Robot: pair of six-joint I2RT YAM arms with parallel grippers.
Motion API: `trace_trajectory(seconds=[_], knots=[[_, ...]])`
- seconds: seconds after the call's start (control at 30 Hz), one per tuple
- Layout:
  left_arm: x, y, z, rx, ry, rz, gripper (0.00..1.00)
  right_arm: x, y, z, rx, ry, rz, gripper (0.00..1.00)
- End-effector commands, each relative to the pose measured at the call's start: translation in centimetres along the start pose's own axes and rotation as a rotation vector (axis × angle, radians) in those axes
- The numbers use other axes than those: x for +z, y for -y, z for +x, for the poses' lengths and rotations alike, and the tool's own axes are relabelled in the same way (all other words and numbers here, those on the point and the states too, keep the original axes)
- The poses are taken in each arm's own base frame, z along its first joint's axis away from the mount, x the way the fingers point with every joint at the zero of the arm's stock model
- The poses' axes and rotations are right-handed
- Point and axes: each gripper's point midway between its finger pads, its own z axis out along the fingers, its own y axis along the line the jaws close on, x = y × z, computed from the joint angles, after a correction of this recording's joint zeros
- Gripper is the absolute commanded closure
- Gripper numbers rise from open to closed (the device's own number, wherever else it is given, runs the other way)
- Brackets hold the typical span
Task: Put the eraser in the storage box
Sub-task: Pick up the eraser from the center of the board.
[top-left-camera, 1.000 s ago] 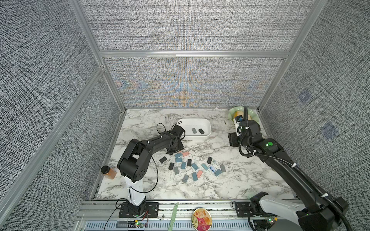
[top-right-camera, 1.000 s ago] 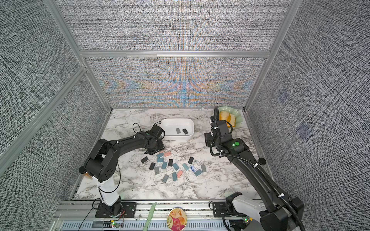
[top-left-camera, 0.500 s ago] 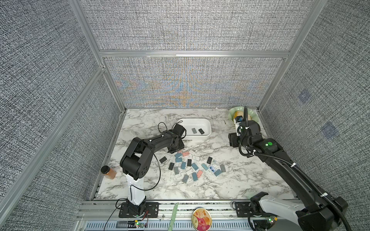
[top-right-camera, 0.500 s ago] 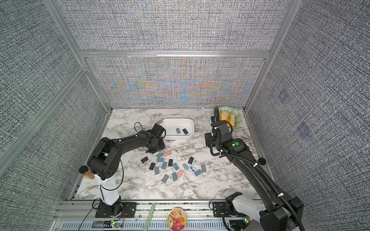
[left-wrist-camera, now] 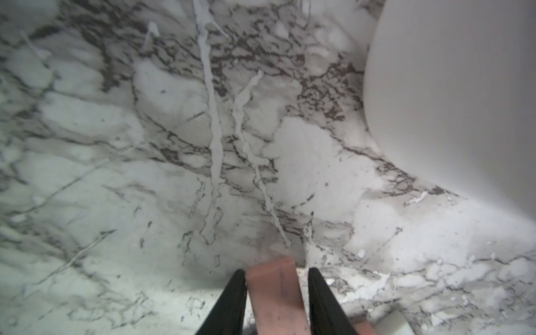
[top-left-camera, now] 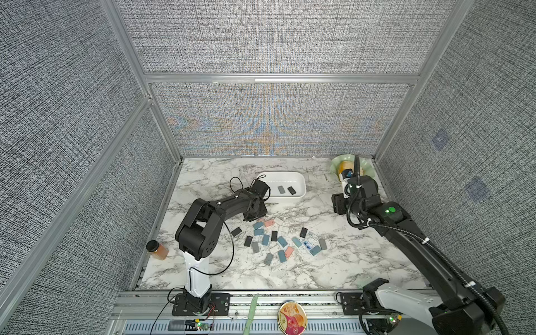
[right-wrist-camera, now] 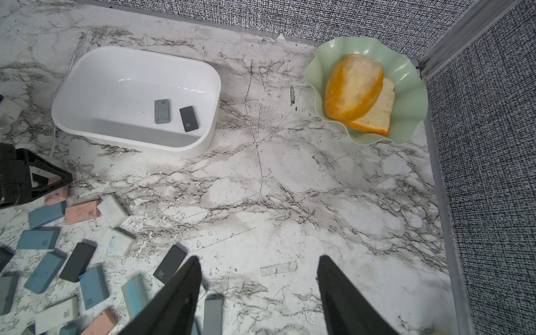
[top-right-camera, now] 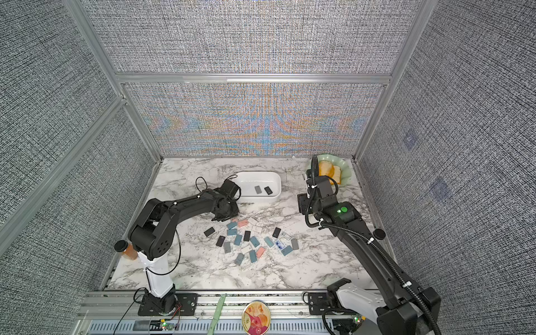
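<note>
- In both top views the left arm has leaned further forward than a second ago. The left gripper [top-left-camera: 256, 213] [top-right-camera: 226, 211] now sits lower, at the 11 o'clock end of the loose eraser scatter [top-left-camera: 278, 240] [top-right-camera: 252, 242].
- The storage box [top-left-camera: 303, 185] [top-right-camera: 279, 185] lies at 12 o'clock of that scatter and holds a grey eraser [top-left-camera: 281, 190] and a black eraser [top-left-camera: 291, 190], as before. The right gripper [top-left-camera: 340, 204] [top-right-camera: 301, 204] has not shifted and hangs at 3 o'clock of the box. The green scalloped dish [top-left-camera: 368, 171] sits at the table's 1 o'clock corner.
- In the left wrist view, the black fingers [left-wrist-camera: 235, 290] flank a pink eraser [left-wrist-camera: 275, 293] lying on the marble table [left-wrist-camera: 116, 174]. One finger touches it, but a sliver of marble shows beside the other tip, so a firm pinch cannot be told. The box wall [left-wrist-camera: 449, 101] is near.
- In the right wrist view, the right gripper [right-wrist-camera: 259, 261] is spread wide over bare marble. The pink eraser [right-wrist-camera: 56, 196] lies outside the box [right-wrist-camera: 130, 145], partly under the left gripper [right-wrist-camera: 62, 181].
</note>
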Motion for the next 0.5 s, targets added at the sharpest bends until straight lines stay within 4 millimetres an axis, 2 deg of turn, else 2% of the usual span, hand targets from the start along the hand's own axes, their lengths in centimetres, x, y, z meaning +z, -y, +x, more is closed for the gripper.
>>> trace_trajectory(seconds=[0.0, 0.17, 0.47], knots=[[1.2, -0.7, 2.3, 0.025, -0.105, -0.020, 0.62, -0.2, 0.2, -0.1, 0.018, 0.013, 0.006, 0.33], [2.2, -0.9, 3.1, 0.063, -0.149, -0.042, 0.63, -0.5, 0.5, 0.1, 0.016, 0.012, 0.017, 0.33], [2.8, -1.5, 3.7, 0.101, -0.183, -0.078, 0.68, -0.7, 0.7, 0.0, 0.022, 0.021, 0.020, 0.33]])
